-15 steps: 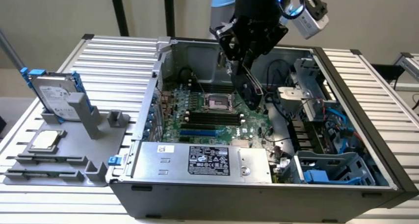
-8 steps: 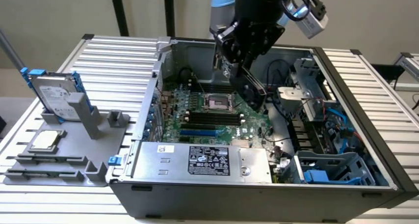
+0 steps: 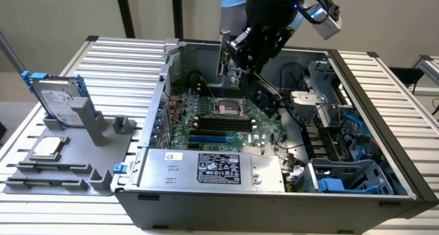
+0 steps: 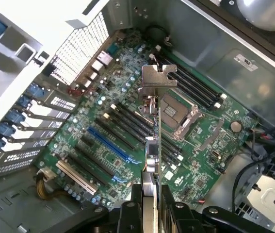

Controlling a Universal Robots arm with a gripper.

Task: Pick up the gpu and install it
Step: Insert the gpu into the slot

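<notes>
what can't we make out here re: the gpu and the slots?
- Wrist view: the gpu is seen edge-on, so its faces and connector edge are hidden. It also covers the slots behind it on the motherboard.
- Wrist view: the gripper is cut off by the frame edge.
- Exterior view: the gripper hides most of the card, and the card's height above the board is unclear.
- Exterior view: the text on the power supply label is too small to read.

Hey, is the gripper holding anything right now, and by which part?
Yes, the gripper holds the gpu, clamped partway along its length.
</notes>
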